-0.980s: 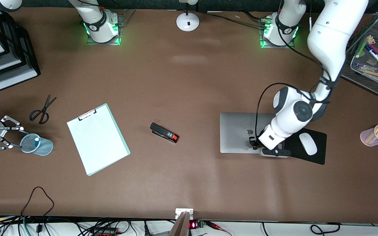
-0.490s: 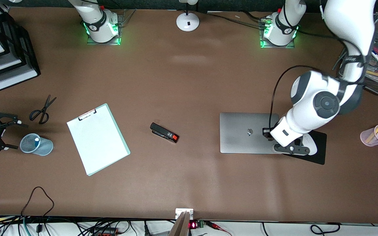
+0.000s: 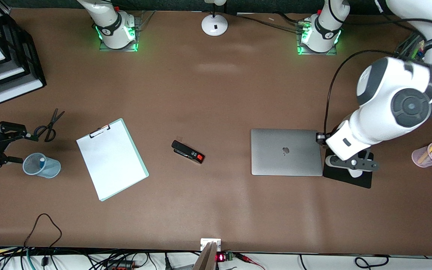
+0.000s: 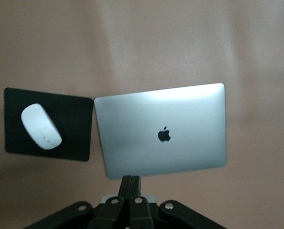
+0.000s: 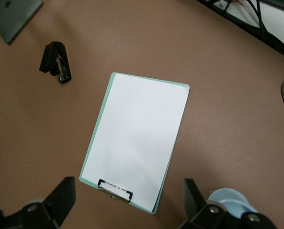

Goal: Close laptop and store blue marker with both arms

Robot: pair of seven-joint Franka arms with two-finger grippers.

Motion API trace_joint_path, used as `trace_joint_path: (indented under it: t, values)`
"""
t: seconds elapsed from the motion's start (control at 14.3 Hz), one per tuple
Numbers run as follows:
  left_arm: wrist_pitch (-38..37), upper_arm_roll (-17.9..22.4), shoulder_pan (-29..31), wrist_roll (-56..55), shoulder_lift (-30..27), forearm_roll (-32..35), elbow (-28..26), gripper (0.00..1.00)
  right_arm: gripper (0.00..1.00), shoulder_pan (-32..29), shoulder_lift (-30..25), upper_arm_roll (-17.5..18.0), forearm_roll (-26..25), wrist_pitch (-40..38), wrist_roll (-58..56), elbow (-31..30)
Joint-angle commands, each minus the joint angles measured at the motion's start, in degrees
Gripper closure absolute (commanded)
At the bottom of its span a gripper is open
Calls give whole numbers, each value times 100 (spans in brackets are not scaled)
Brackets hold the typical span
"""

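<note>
I see the brown table (image 3: 208,93) carrying the closed laptop (image 3: 286,152), a black mousepad (image 3: 347,179) touching it, a stapler (image 3: 188,151), a clipboard (image 3: 111,159), scissors (image 3: 49,125), a blue mesh cup (image 3: 41,165), a pink pen cup (image 3: 429,154) and a lamp base (image 3: 214,25).

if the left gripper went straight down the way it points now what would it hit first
Probably the closed laptop: the left gripper, jaws shut, hangs over it beside the black mousepad. Its height is unclear, so the first contact is uncertain.
</note>
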Motion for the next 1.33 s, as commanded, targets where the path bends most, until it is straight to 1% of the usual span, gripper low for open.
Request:
trace_joint_path:
  t: [0.0, 0.14, 0.21, 0.28, 0.35, 0.42, 0.49, 0.56, 0.7, 0.91, 0.98, 1.05, 1.12, 1.19, 1.26]
  values:
    - [-754, -50, 39, 322, -15, 114, 591, 96, 0, 327, -326, -13, -580, -139, 1003, -127]
    - [-1291, -50, 39, 516, -190, 97, 890, 92, 0, 512, -466, -13, -853, -410, 1722, -127]
    - [-1415, -50, 39, 517, -313, 114, 891, 84, 0, 608, -537, -13, -958, -525, 2065, -135]
    - [-1468, -41, 39, 560, -427, 123, 891, 74, 0, 696, -607, -13, -1099, -639, 2400, -135]
    - [-1547, -32, 39, 656, -463, 123, 891, 62, 0, 801, -703, -13, -1248, -762, 2699, -135]
    - [-1609, -23, 39, 709, -490, 114, 891, 30, 0, 907, -800, -22, -1415, -902, 3006, -135]
    - [-1610, -15, 48, 719, -516, 97, 891, 4, 0, 978, -897, -13, -1573, -1052, 3331, -135]
    - [-1644, -14, 48, 727, -534, 97, 883, 0, 0, 1057, -985, -13, -1697, -1201, 3613, -144]
    - [-1758, -14, 57, 736, -543, 88, 874, 0, 0, 1154, -1169, -13, -1873, -1509, 4123, -179]
    - [-1864, 21, 135, 763, -648, 79, 786, 0, 0, 1259, -1660, -5, -2145, -1589, 4608, -495]
    - [-1838, 38, 136, 815, -674, 53, 681, 0, 0, 1303, -1810, -4, -2250, -1589, 4696, -618]
    - [-1734, 108, 145, 1007, -857, 27, 358, 0, 0, 1330, -1968, -4, -2339, -1589, 4793, -741]
    - [-1445, 404, 154, 1244, -1120, -122, 7, 0, 0, 1330, -2126, 4, -2366, -1589, 4863, -855]
    - [-1199, 651, 136, 1472, -1436, -323, -466, 0, 0, 1330, -2232, 4, -2392, -1572, 4899, -961]
    - [-909, 740, 145, 1536, -1831, -421, -1045, 0, 0, 1330, -2373, 4, -2427, -1520, 4908, -1092]
